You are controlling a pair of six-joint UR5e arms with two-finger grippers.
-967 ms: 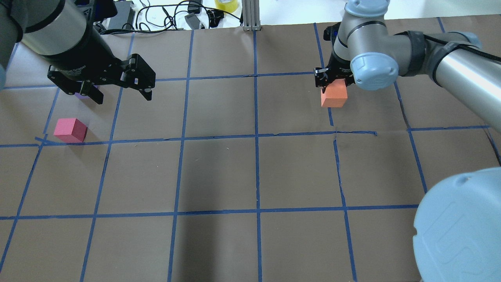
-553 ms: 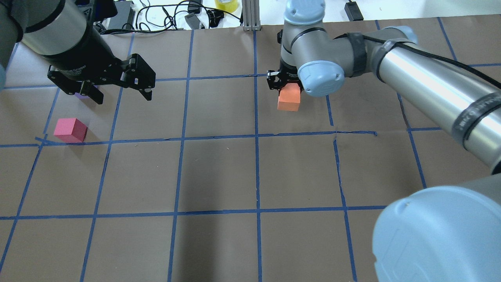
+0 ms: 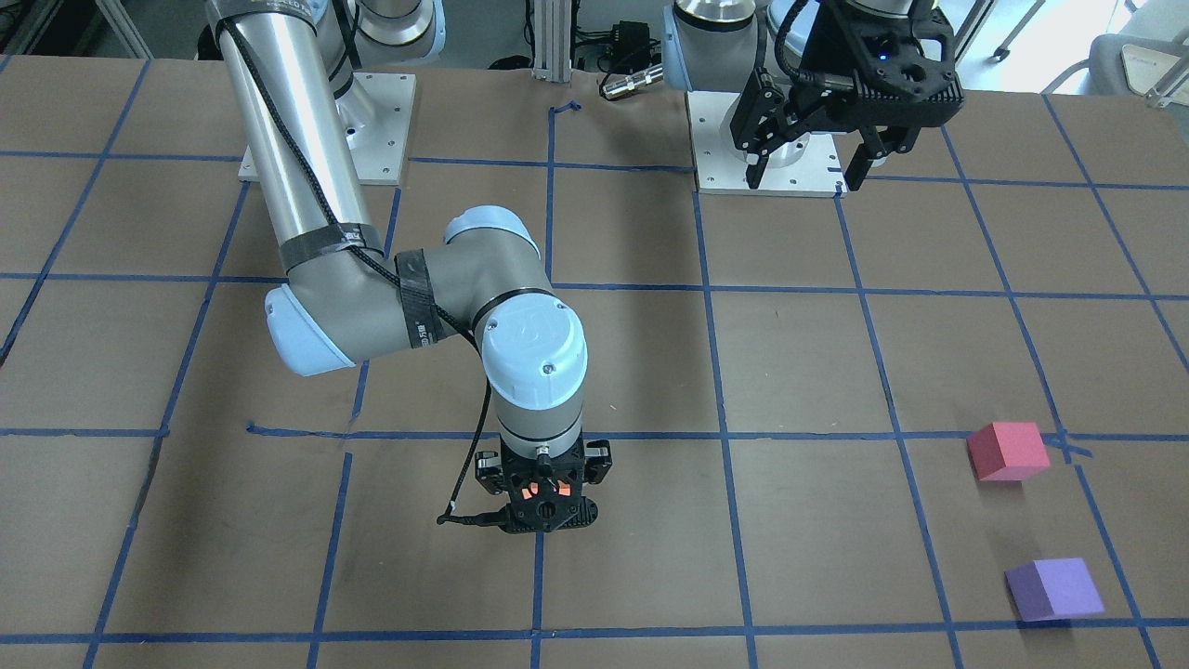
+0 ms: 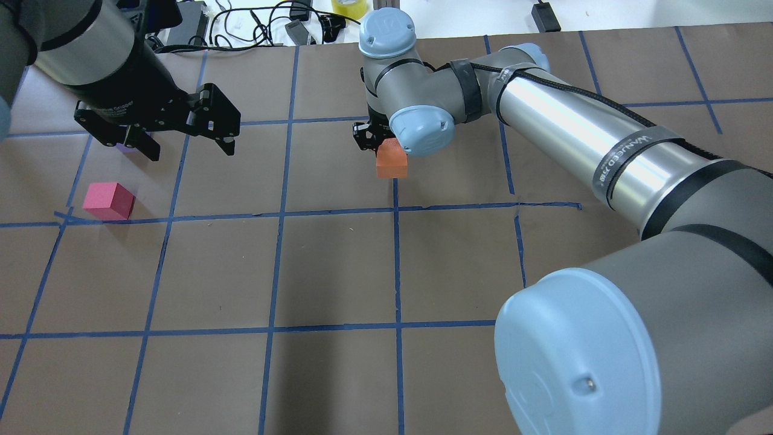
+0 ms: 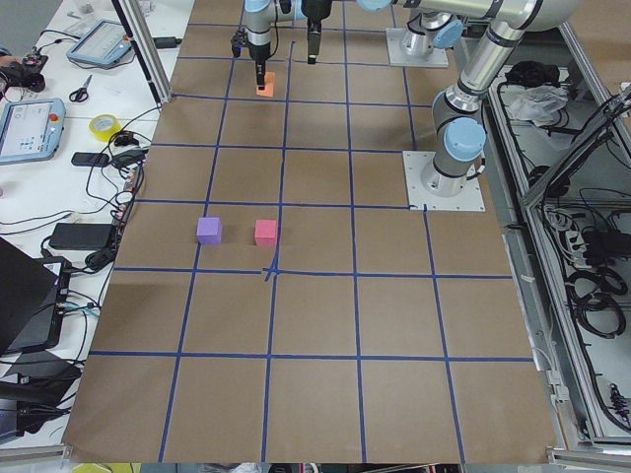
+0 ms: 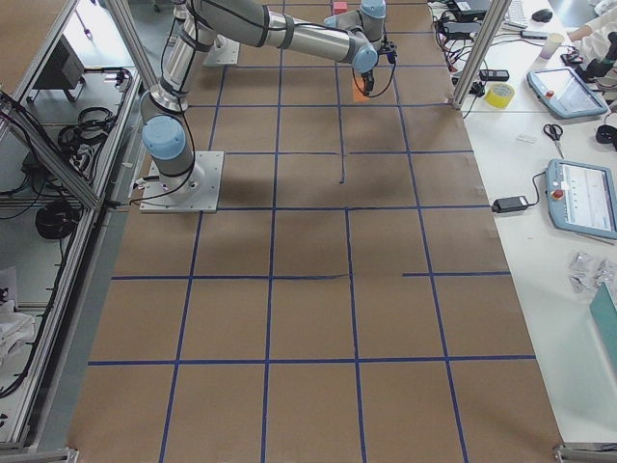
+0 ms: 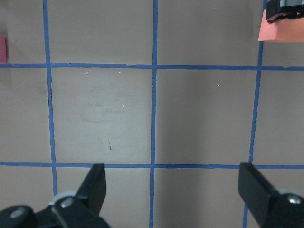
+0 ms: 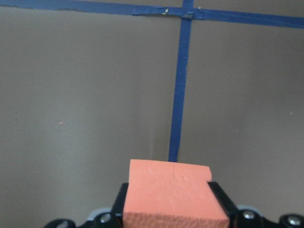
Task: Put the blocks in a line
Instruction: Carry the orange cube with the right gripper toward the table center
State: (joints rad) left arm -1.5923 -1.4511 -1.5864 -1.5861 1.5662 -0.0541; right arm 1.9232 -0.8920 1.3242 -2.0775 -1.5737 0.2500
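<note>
My right gripper is shut on the orange block and holds it over the centre tape line at the far middle of the table. The block also shows in the right wrist view between the jaws. The pinkish-red block sits at the far left, and the purple block lies beyond it. In the overhead view the purple block is almost hidden behind my left gripper. That gripper is open and empty, raised high above the table, well away from these two blocks.
The brown table carries a grid of blue tape lines. Cables, a yellow tape roll and an aluminium post stand past the far edge. The arm bases are on the robot's side.
My right arm has carried the orange block leftward, from the right half to the centre line. The left arm and the other two blocks have not moved.
</note>
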